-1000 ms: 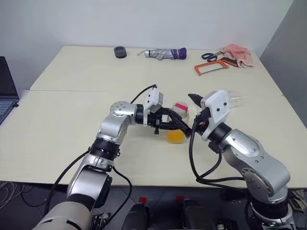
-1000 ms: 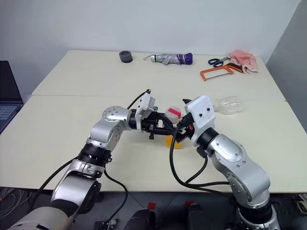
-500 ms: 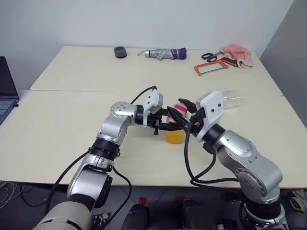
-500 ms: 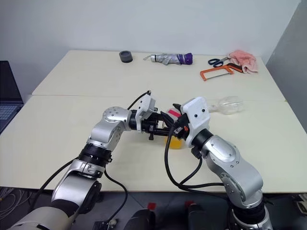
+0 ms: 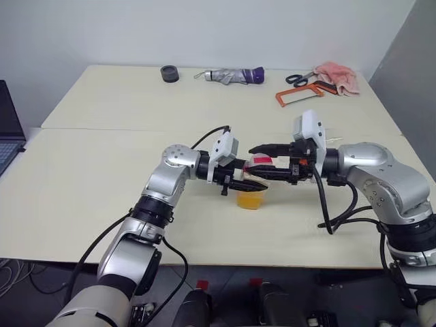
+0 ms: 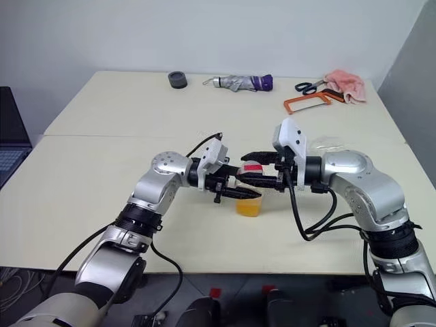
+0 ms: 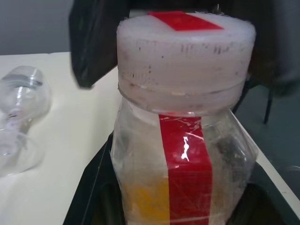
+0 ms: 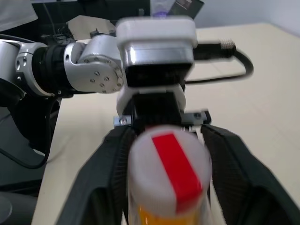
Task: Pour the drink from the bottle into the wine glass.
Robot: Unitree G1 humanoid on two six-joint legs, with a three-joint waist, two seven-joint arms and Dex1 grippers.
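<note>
I saw the left claw clenched on the bottle, standing upright mid-counter. Right claw straddled its cap, fingers spread, apparently not touching. Wine glass lay tipped nearby.

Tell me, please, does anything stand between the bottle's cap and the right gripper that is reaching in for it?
Nothing visible does. The left gripper is shut on the bottle below the cap, and the right gripper already has an open finger on each side of the cap, with only small gaps in between.
</note>
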